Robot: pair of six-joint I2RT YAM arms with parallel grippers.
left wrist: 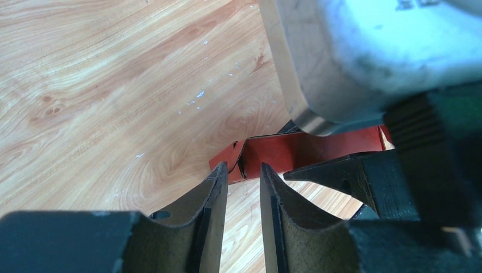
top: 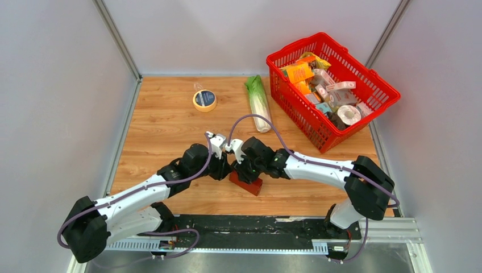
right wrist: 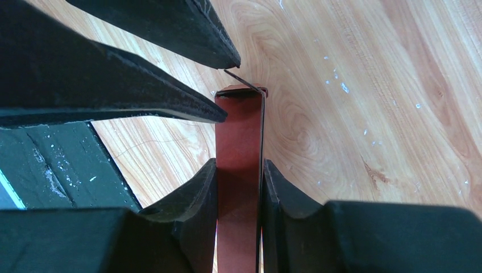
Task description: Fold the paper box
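Paper box (top: 248,183) gripped at the near side of the table (top: 165,125).
Right gripper (right wrist: 240,169) clamps its red walls; left gripper (left wrist: 243,173) gapes narrowly at its end flap, gripping nothing.

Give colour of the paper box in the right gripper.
Plain dark red. The paper box shows best in the right wrist view, clamped by the right gripper.

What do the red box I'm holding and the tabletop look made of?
The paper box: thin matte dark-red card, judging by its slim edge and bent flap. The tabletop: printed-looking wood grain with a slight sheen, probably laminate rather than solid wood.
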